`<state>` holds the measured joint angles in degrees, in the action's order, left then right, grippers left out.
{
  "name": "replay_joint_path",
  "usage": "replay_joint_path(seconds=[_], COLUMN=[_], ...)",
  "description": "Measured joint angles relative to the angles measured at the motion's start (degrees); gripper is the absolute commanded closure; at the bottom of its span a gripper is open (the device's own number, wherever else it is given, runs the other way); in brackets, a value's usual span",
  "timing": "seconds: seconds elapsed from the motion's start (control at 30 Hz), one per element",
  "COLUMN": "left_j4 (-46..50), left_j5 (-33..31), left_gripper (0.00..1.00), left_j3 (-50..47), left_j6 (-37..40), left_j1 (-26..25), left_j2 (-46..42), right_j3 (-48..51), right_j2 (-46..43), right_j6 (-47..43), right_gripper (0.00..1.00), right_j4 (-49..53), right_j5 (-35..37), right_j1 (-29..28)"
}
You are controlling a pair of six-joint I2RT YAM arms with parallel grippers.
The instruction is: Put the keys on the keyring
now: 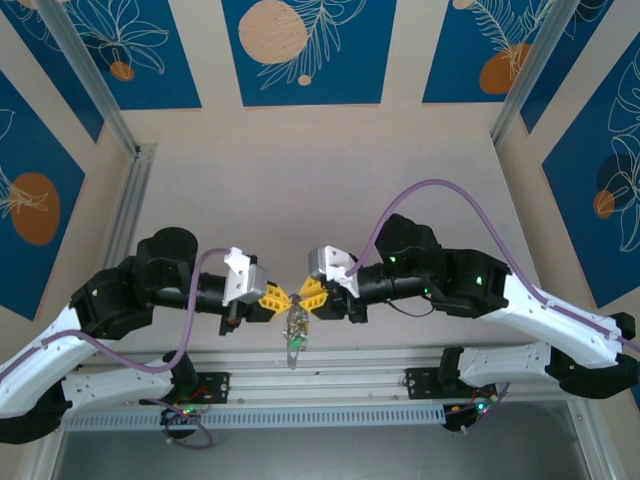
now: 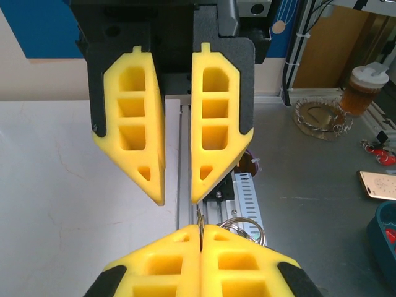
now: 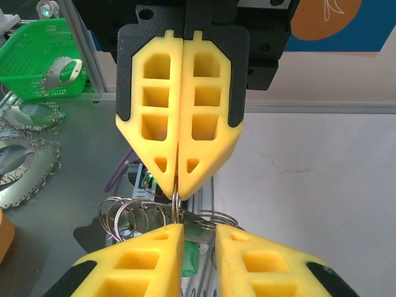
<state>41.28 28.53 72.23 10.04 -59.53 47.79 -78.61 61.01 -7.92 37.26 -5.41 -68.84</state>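
My two grippers meet tip to tip above the table's near edge. The left gripper (image 1: 283, 298) (image 2: 200, 230) (image 3: 177, 189) is shut on the thin wire of the keyring (image 3: 176, 204), which shows edge-on between its yellow pads. The right gripper (image 1: 305, 298) (image 3: 198, 228) (image 2: 177, 201) stands open just in front of it, with a clear gap between its fingers and the ring wire beside its left finger. The keys (image 1: 295, 335) dangle below the two grippers. Their small silver rings (image 3: 120, 216) hang there with a green tag (image 3: 190, 260).
An aluminium rail (image 1: 320, 365) runs along the near table edge under the grippers. Off the table stand a green basket (image 3: 43, 59), flat metal pieces (image 3: 25, 167), a cup of brown drink (image 2: 362, 90), a phone (image 2: 378, 184) and a coil of metal rings (image 2: 318, 117).
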Motion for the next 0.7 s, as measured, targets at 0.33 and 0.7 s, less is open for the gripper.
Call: replay_joint_path(seconds=[0.33,0.7], left_j4=[-0.09,-0.11], left_j5=[0.24,0.83], left_gripper=[1.0,1.0], left_j3=[0.0,0.0], left_j6=[0.0,0.0], left_j1=[-0.02,-0.02], left_j2=[-0.02,-0.11], right_j3=[0.0,0.0], right_j2=[1.57,0.74], right_j6=[0.48,1.42], right_gripper=[0.87,0.72], right_j4=[0.11,1.16], right_j5=[-3.72,-4.39], right_j1=[0.63,0.9])
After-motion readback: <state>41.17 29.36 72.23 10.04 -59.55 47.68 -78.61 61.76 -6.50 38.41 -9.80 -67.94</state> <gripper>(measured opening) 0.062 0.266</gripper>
